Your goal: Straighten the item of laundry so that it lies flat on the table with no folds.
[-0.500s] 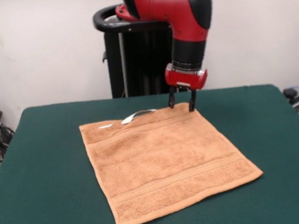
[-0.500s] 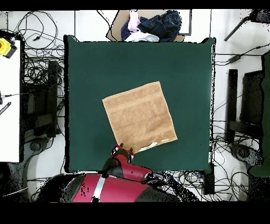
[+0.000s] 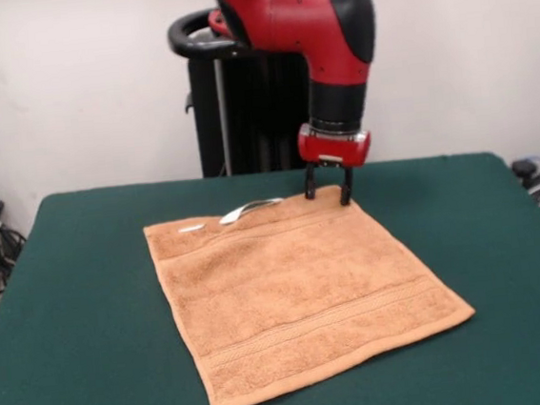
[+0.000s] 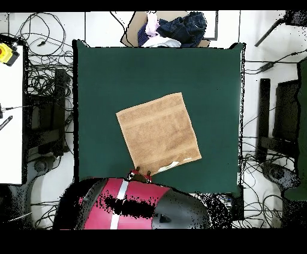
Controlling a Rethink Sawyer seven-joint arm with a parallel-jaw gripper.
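The orange-tan towel point(image 3: 298, 295) lies spread flat on the dark green table point(image 3: 79, 307), turned at a slight angle, with a woven stripe band near its front edge. A white loop tag point(image 3: 248, 208) sticks out at its far edge. It also shows in the overhead view point(image 4: 159, 132). My gripper point(image 3: 328, 195) hangs open and empty just above the towel's far right corner, its two black fingers apart. In the overhead view the gripper point(image 4: 143, 172) is at the towel's lower corner, mostly hidden under the red arm.
The black pedestal point(image 3: 241, 100) stands behind the table. A pile of clothes point(image 4: 171, 29) lies beyond the table's near edge. Cables point(image 4: 42, 90) run on the floor on both sides. A white surface point(image 4: 12, 114) stands at the left.
The gripper has sunk slightly and shifted a little toward the pedestal above the towel's far corner; the arm has swung. The towel has not moved.
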